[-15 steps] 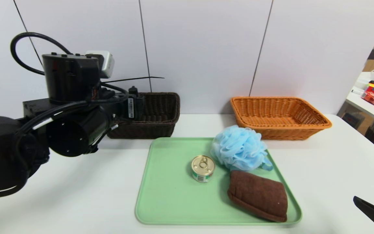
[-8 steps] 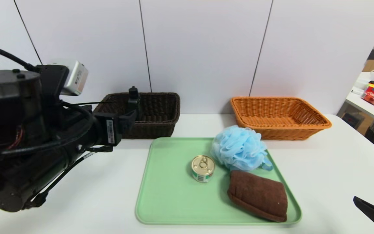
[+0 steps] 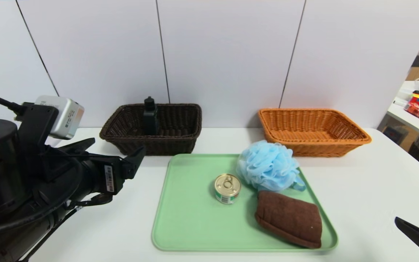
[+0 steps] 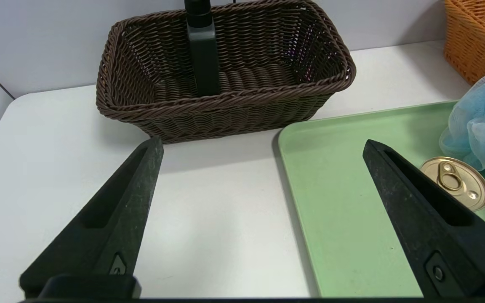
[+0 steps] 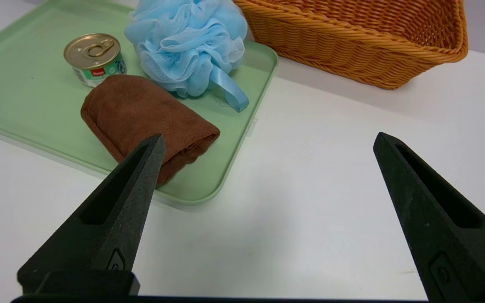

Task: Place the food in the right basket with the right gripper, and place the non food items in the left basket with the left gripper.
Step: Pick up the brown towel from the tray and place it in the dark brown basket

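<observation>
My left gripper (image 3: 116, 149) hovers with fingers apart, left of the green tray (image 3: 187, 218). Behind the tray's left corner, the dark basket (image 3: 173, 142) holds the black bottle (image 3: 150, 115). On the tray sit the tin can (image 3: 227, 188), blue pouf (image 3: 267, 166) and brown towel (image 3: 289, 218). The orange basket (image 3: 313, 149) stands behind its right corner. My right gripper (image 5: 263, 143), fingers also apart, waits right of the tray.

Bright, even indoor light, no glare.
Soft shadows lie close under the tray (image 3: 180, 233) and baskets (image 3: 151, 143); the head view bows slightly at its edges.
</observation>
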